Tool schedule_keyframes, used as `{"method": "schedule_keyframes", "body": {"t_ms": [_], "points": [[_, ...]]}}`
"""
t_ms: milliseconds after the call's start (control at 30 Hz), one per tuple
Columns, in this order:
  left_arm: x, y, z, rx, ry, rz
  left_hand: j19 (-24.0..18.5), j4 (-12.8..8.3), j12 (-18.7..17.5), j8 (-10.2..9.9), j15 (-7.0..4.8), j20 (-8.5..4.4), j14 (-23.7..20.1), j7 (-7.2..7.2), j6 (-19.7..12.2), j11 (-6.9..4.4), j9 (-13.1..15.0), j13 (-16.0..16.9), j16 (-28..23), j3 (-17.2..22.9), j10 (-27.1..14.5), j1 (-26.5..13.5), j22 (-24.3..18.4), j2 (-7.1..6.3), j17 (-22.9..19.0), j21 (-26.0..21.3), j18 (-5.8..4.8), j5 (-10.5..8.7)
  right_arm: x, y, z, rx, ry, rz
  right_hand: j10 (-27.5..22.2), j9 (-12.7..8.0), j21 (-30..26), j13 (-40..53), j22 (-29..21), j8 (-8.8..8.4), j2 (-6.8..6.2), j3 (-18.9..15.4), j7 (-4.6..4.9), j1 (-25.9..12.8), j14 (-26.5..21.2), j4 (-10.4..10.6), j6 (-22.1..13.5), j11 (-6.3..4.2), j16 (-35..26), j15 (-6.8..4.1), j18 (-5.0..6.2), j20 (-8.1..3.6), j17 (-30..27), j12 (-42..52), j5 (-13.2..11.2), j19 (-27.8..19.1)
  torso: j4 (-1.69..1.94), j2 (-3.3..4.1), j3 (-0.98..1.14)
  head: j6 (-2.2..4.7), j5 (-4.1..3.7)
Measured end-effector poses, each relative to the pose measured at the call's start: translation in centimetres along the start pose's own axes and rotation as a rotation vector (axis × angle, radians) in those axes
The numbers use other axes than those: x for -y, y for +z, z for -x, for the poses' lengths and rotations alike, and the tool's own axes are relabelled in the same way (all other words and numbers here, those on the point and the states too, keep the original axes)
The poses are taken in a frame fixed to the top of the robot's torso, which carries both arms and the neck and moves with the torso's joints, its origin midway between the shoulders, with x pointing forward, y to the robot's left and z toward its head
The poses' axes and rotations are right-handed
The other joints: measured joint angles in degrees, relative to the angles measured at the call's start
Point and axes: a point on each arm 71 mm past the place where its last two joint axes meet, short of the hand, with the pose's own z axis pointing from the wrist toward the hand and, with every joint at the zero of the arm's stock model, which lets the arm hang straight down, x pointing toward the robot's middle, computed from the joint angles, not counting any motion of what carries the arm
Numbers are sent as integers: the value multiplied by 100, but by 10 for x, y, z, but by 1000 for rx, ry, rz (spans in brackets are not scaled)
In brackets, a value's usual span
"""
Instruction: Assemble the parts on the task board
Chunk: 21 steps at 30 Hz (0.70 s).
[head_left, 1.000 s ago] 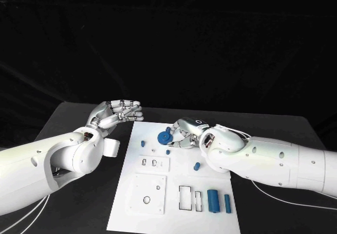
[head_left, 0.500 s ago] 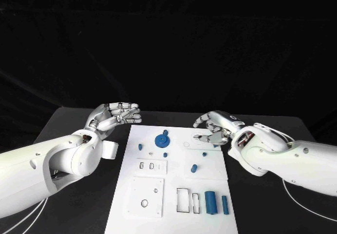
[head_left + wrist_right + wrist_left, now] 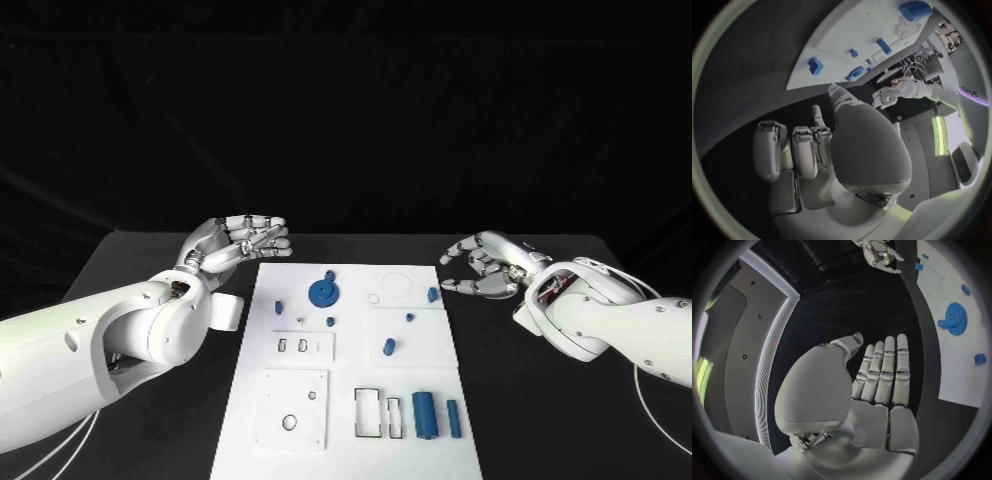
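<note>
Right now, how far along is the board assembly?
Done so far, it seems: the blue gear sits on the task board. In hand: nothing; the left hand and right hand hover off the board's edges holding no part. Left: small blue pieces, including two cylinders near the front edge, lie loose.

Matt white task board [image 3: 418, 330], matt black table [image 3: 159, 250].

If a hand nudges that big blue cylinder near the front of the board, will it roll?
The big blue cylinder lies on its side on the task board, so it probably rolls sideways. It looks solid and smooth, so likely stiff and perhaps slippery.
</note>
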Motion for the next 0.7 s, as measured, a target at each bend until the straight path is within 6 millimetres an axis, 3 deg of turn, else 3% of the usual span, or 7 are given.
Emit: {"method": "schedule_keyframes", "body": {"t_ms": [333, 700], "points": [[-2, 0, 1, 0, 0, 3, 0, -24, 0, 0, 0, 0, 0, 0, 0, 0, 0, 0, -27, 23, 0, 0, 0, 0, 5, 0, 0, 0, 18, -2, -18, -46, 20, -30, 0, -6, 0, 5, 0, -26, 23, 15, 19, 23, 0, -15, -19, 0, 0, 0, 0, 0, -1, 0, 0, 0, -1, 2, 7, -41, -8], [-2, 0, 2, 0, 0, 4, 0, -23, 0, 0, 0, 0, 0, 0, 0, 0, 0, 0, -27, 23, 0, 0, 0, 0, 5, 0, 0, 0, 18, 2, -33, -77, 36, -29, 0, -11, 0, 4, -1, -26, 1, 15, 19, 44, 0, -15, -19, 0, 0, 0, 0, 0, -1, 0, 0, 0, -1, 2, -10, -86, 16]]}}
